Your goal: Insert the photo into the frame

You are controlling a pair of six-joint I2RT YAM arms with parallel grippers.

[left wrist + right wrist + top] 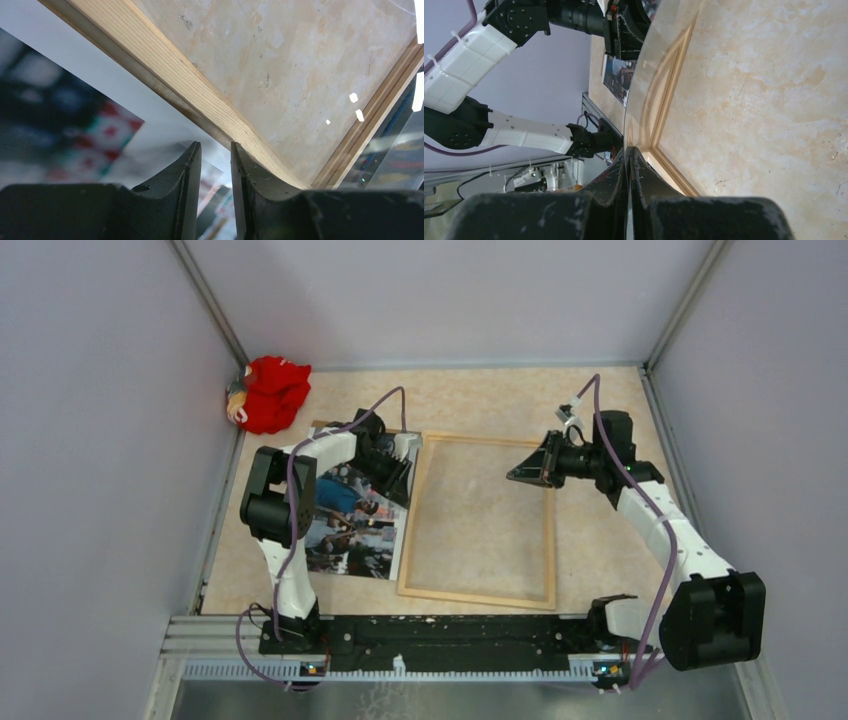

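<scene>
My right gripper point(629, 150) pinched shut on clear pane point(646, 90) edge. My left gripper point(216, 145) narrow, at frame's left side beside photo point(75, 125) – whether gripping, cannot tell.

Pale wood-grain frame point(476, 598), photo point(350, 535) — blues, greys, red, white border — beige marbled table point(480, 395), red cloth point(275, 392)

A: Top view, illumination?
B: Bright, even, diffuse from above; only faint shadows on the table point(480, 400); sharp overall.
A: Wrist views?
B: Left: the photo point(65, 120) is out of focus, with white glare spots at right. Right: curved reflections cross the clear pane point(649, 90).
</scene>
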